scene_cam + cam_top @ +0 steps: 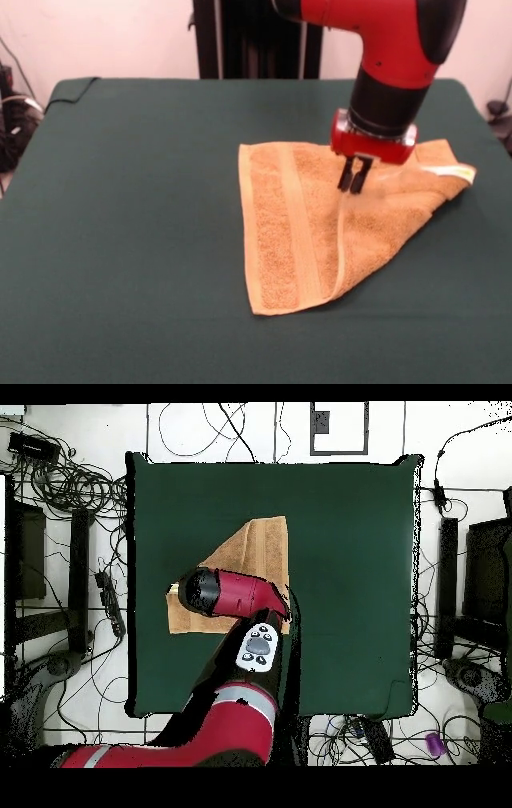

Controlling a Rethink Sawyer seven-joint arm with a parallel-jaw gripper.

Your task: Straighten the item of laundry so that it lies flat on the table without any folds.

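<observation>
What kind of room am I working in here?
Likely a robotics lab or test cell: a green-covered table ringed by loose cables on the floor, with the red arm's gripper over a folded towel.

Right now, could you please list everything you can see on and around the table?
Towel: one, orange-tan, on the table right of centre in the front view, one side folded over, small white label at its far right corner.
Table: one, dark green top, fills most of the front view.
Cables: many, dark, on the floor around the table in the overhead view.
Arm: one, red and black, comes down over the towel.
Gripper: one, black fingers close together, at the towel's fold.
</observation>
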